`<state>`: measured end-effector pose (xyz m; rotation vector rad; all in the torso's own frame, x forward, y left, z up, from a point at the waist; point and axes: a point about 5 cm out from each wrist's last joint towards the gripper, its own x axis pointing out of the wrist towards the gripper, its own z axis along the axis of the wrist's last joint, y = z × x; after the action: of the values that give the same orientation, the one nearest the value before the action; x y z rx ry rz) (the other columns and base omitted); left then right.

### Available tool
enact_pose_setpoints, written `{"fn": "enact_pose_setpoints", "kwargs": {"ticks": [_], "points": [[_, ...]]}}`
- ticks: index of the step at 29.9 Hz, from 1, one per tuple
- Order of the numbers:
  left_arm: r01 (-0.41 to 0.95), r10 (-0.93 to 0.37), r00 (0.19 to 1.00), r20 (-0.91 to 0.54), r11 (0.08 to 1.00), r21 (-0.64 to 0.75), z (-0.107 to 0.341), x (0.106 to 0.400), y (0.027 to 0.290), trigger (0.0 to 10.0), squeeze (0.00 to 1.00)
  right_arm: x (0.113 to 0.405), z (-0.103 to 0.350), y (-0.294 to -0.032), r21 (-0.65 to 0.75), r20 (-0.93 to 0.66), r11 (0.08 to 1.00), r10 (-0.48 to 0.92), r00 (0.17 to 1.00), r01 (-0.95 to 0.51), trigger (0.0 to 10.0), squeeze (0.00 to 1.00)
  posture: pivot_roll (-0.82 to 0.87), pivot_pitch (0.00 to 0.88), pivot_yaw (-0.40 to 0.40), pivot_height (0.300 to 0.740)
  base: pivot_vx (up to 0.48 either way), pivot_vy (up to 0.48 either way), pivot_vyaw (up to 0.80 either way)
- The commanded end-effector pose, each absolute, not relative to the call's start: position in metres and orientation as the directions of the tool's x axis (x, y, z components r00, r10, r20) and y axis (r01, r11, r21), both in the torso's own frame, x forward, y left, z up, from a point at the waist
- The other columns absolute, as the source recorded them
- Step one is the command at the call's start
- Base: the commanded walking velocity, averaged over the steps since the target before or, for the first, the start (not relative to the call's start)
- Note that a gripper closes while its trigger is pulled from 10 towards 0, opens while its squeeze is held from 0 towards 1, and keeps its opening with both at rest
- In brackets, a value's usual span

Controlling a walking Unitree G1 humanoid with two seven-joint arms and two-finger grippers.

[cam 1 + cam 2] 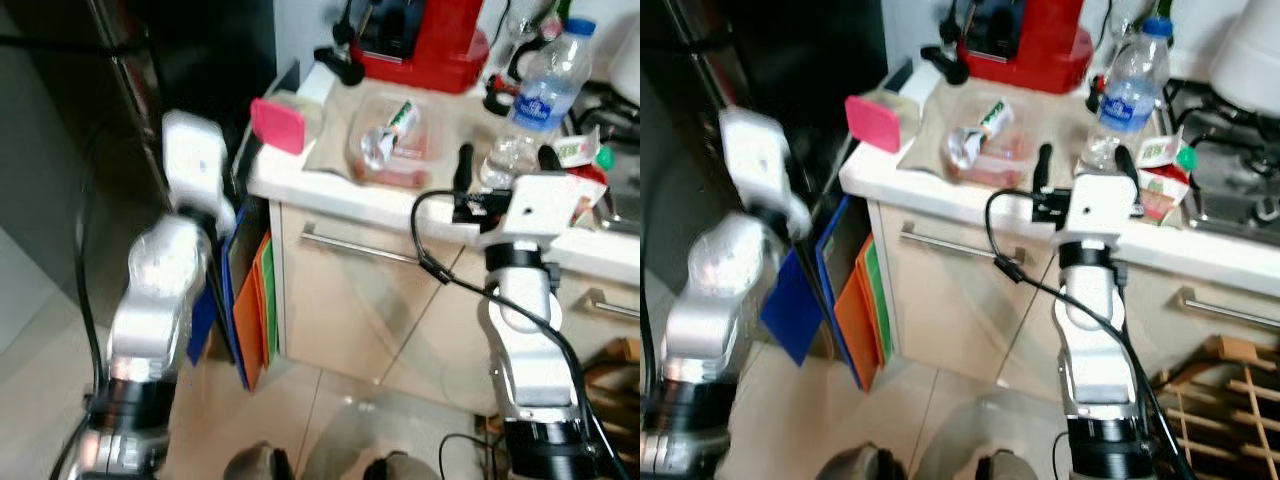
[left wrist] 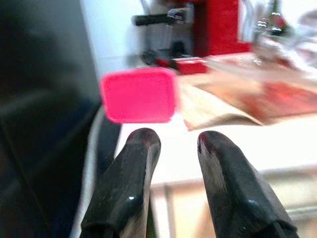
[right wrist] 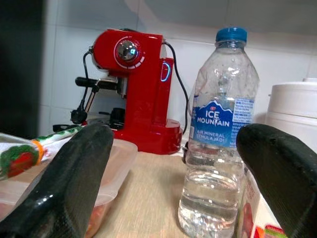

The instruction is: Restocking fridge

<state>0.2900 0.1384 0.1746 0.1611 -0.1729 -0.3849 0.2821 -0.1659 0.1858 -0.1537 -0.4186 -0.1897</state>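
On the white kitchen counter (image 1: pixel 300 180) stands a red espresso machine (image 3: pixel 136 94); before it, my right gripper (image 3: pixel 173 183) has its fingers spread wide, empty, flanking a clear plastic water bottle (image 3: pixel 218 139) with a blue cap; my left gripper (image 2: pixel 171 163), slightly parted and empty, points at a pink-lidded container (image 2: pixel 139 95) on the counter's corner.

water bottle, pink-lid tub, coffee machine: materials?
Water bottle: clear thin plastic, likely PET; see-through ribbed wall, water inside, printed label, blue cap.
Pink-lid tub: plastic by the look; matte opaque pink lid, cloudy translucent body.
Coffee machine: glossy red shell with highlights, probably moulded plastic, maybe painted metal; chrome-look dial.
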Motion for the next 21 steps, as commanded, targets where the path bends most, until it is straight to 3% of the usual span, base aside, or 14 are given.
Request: {"fn": "enact_pose_setpoints", "kwargs": {"ticks": [1,9,14,21], "points": [[0.390,-0.428,0.884,0.188,0.897,0.210,0.186,0.287,0.130,10.0,0.00,0.279,0.188,-0.171,-0.111,0.423,0.962,-0.180,0.888,0.248,10.0,0.00,0.02,0.007,-0.012,0.703,0.000,0.000,0.00],[0.370,-0.416,0.887,0.201,0.900,0.231,0.186,0.301,0.114,10.0,0.00,0.303,0.213,-0.168,-0.065,0.494,0.954,-0.223,0.841,0.291,10.0,0.00,0.03,0.000,0.012,0.703,0.000,0.000,0.00],[0.423,-0.462,0.878,0.125,0.872,0.247,0.165,0.306,0.104,10.0,0.00,0.325,0.227,-0.185,-0.034,0.511,0.931,-0.297,0.807,0.364,10.0,0.00,0.00,0.000,0.032,0.703,0.000,0.000,0.00],[0.435,-0.476,0.870,0.132,0.865,0.251,0.165,0.310,0.099,10.0,0.00,0.347,0.241,-0.198,0.011,0.491,0.927,-0.332,0.805,0.376,10.0,0.00,-0.01,0.000,0.033,0.703,0.000,0.000,0.00]]}}
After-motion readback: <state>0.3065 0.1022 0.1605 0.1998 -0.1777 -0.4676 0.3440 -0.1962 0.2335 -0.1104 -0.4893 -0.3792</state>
